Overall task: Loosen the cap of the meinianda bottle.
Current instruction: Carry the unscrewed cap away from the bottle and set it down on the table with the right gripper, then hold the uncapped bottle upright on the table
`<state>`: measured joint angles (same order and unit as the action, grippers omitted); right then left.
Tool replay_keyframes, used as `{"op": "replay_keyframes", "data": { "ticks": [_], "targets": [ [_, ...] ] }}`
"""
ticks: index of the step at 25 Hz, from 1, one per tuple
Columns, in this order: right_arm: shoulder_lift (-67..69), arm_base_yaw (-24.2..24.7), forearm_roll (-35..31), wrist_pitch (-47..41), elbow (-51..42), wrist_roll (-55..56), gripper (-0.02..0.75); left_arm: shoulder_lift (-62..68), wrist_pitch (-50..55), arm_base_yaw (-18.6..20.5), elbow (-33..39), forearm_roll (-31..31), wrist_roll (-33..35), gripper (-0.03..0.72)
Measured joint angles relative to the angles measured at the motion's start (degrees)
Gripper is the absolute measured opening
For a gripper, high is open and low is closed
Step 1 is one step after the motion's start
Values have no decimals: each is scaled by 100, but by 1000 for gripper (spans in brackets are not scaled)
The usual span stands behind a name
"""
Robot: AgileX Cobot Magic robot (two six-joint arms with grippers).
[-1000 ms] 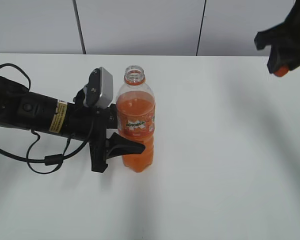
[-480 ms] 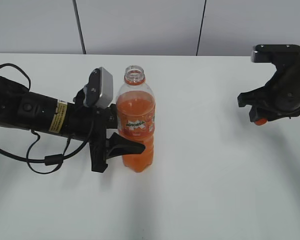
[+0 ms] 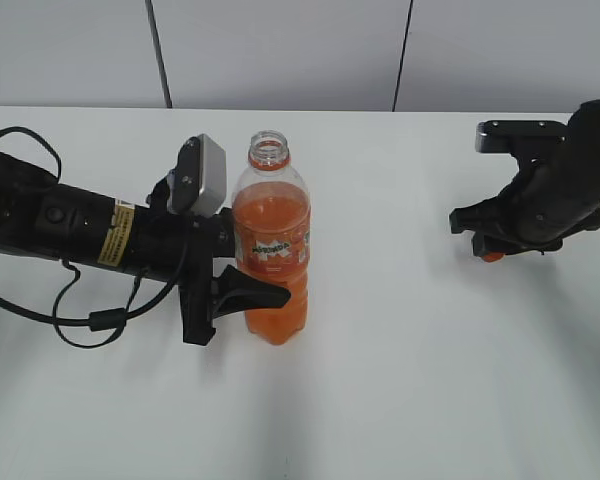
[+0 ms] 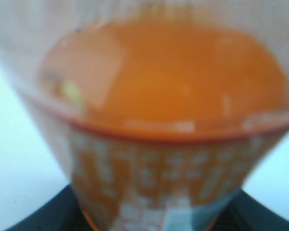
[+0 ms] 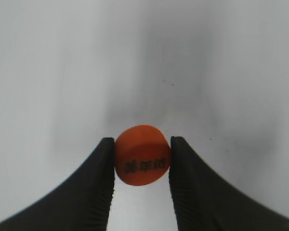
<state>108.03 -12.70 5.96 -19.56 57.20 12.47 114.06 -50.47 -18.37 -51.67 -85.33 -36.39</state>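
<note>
Two arms work over the white table [image 3: 400,400]: the left gripper [image 3: 242,292] is clamped around the upright, uncapped orange bottle [image 3: 271,250], while well to its right the right gripper [image 5: 142,161] pinches the orange cap [image 5: 142,161] just above the tabletop.

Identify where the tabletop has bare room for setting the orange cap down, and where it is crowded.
Bare table spans the whole front and the middle stretch between the bottle and the right gripper, which holds the cap. It is crowded at the left, where the left gripper clamps the bottle amid loose cable.
</note>
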Motion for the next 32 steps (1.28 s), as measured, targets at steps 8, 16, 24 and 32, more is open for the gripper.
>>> {"op": "replay_keyframes", "data": {
  "ticks": [8, 16, 24, 32],
  "targets": [
    [421, 0, 432, 146, -6, 12, 269, 0, 0, 0, 0, 0, 0, 364],
    [425, 0, 482, 141, -10, 23, 518, 0, 0, 0, 0, 0, 0, 364],
    [329, 0, 332, 1, 1, 30, 578, 0, 0, 0, 0, 0, 0, 364],
    [-451, 0, 224, -563, 34, -49, 580, 0, 0, 0, 0, 0, 0, 364]
  ]
}}
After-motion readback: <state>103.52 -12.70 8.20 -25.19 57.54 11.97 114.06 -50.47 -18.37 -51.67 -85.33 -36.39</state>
